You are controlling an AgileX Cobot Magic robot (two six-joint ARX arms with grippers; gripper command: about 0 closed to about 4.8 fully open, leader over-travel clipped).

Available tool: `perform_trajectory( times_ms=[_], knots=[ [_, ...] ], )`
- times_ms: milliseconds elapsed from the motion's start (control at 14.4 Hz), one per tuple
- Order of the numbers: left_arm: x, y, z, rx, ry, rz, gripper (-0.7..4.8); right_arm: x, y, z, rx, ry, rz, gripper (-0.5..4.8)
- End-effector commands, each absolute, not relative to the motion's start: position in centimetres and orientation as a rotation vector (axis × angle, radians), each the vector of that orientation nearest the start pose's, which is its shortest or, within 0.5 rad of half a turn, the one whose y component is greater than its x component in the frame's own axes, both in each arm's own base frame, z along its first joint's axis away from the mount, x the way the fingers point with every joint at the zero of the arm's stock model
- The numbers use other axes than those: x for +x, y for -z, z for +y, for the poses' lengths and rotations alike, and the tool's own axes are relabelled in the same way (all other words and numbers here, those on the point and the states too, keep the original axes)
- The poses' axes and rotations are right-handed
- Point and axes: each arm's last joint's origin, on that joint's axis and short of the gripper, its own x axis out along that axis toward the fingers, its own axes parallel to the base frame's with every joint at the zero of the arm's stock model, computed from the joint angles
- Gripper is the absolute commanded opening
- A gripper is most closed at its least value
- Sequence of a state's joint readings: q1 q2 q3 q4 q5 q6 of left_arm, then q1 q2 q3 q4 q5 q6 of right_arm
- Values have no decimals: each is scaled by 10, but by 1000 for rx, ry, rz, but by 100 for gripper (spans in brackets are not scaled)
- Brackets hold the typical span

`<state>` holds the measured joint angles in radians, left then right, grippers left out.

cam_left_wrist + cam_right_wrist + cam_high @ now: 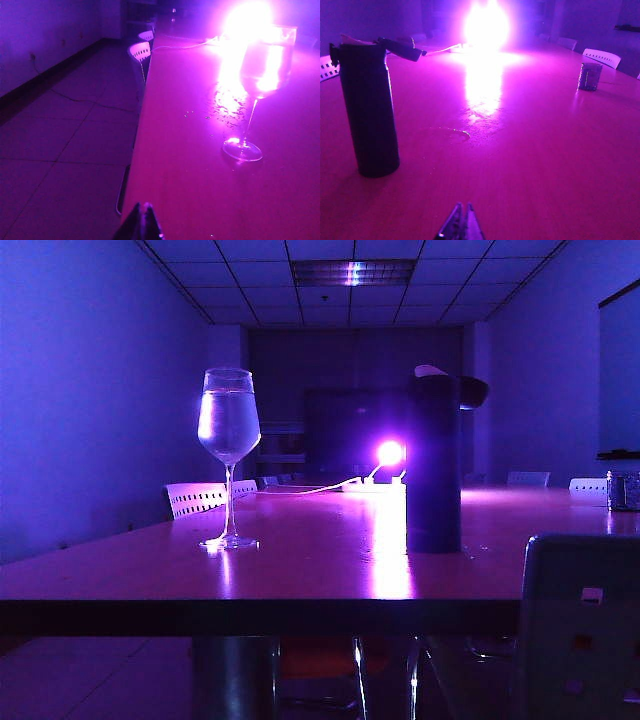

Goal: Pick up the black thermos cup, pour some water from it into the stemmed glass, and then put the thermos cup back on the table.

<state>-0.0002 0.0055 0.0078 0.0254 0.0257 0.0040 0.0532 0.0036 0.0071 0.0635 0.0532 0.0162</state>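
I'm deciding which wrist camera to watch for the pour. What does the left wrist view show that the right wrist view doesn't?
Only the left wrist view shows the stemmed glass, standing upright with liquid in its bowl, and the shut left gripper. Only the right wrist view shows the black thermos cup, upright with its lid flipped open, and the shut right gripper. Both show the table and the bright lamp at its far end.

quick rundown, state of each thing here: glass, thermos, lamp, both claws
glass: upright on the table, holding water nearly up to the rim
thermos: upright on the table, flip lid open and sticking out sideways, not held
lamp: switched on, glaring
left claw: shut, empty, short of the glass
right claw: shut, empty, short of the thermos
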Motion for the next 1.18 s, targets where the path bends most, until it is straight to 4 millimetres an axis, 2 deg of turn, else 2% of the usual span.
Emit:
perform_trajectory(
  times_ms=[69, 416, 486, 555, 624, 694, 832, 971, 1110, 1179],
  knots=[
    [98, -169, -1, 8, 31, -40, -5, 97, -173, 3, 19, 4, -81, -1],
    [98, -169, -1, 8, 31, -40, 2, 97, -172, 3, 19, 4, -78, -1],
    [98, -169, -1, 3, 31, -42, 58, 97, -173, 3, 19, 4, -80, 15],
    [97, -171, -1, -38, 32, -48, 231, 97, -175, 3, 27, 4, -83, 278],
    [97, -172, -1, -63, 34, -60, 397, 95, -180, 3, 38, 3, -87, 469],
    [97, -177, -1, -78, 50, -85, 479, 94, -187, 3, 39, 1, -103, 479],
    [91, -198, -4, -76, 148, -132, 479, 85, -216, 4, 39, -35, -159, 479],
    [78, -235, -5, -66, 192, -210, 479, 70, -257, 3, 39, -37, -214, 479],
    [73, -268, -6, -58, 224, -252, 479, 70, -296, 4, 26, -74, -236, 479],
    [79, -280, -7, -55, 264, -233, 479, 75, -313, 7, 18, -142, -227, 479]
  ],
)
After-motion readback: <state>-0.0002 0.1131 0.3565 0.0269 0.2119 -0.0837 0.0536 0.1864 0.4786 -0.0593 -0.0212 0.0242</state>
